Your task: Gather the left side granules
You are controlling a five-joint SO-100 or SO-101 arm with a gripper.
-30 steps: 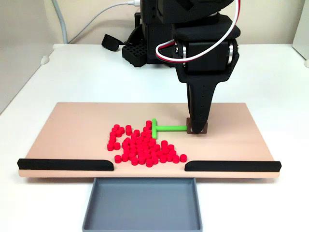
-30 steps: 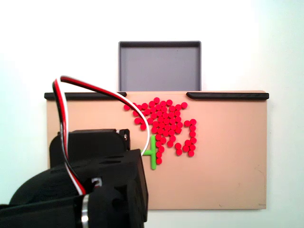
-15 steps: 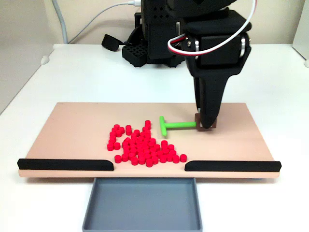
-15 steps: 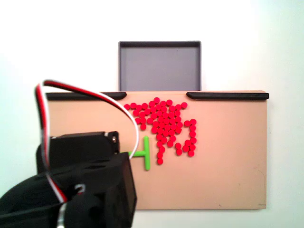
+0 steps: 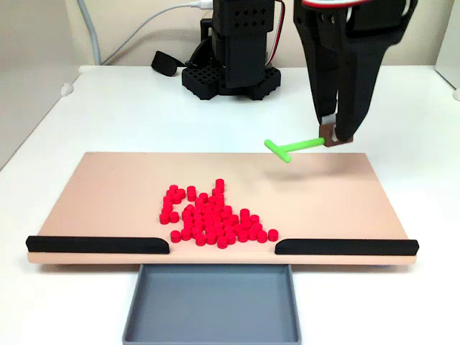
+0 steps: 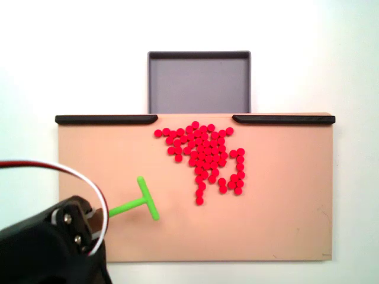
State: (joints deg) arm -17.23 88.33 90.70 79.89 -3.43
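Green T-pusher (image 5: pixel 291 147) clamped in gripper (image 5: pixel 331 136), raised above board (image 5: pixel 115 187); repositioning step. Next: lower beside red granules (image 5: pixel 212 219), sweep toward tray (image 5: pixel 211 305).

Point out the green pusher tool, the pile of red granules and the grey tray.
green pusher tool (image 5: pixel 293 147), a fixed view, on its stem
red granules (image 6: pixel 204 155), a fixed view, middle of the pile
grey tray (image 5: pixel 212 302), a fixed view, on its bare floor
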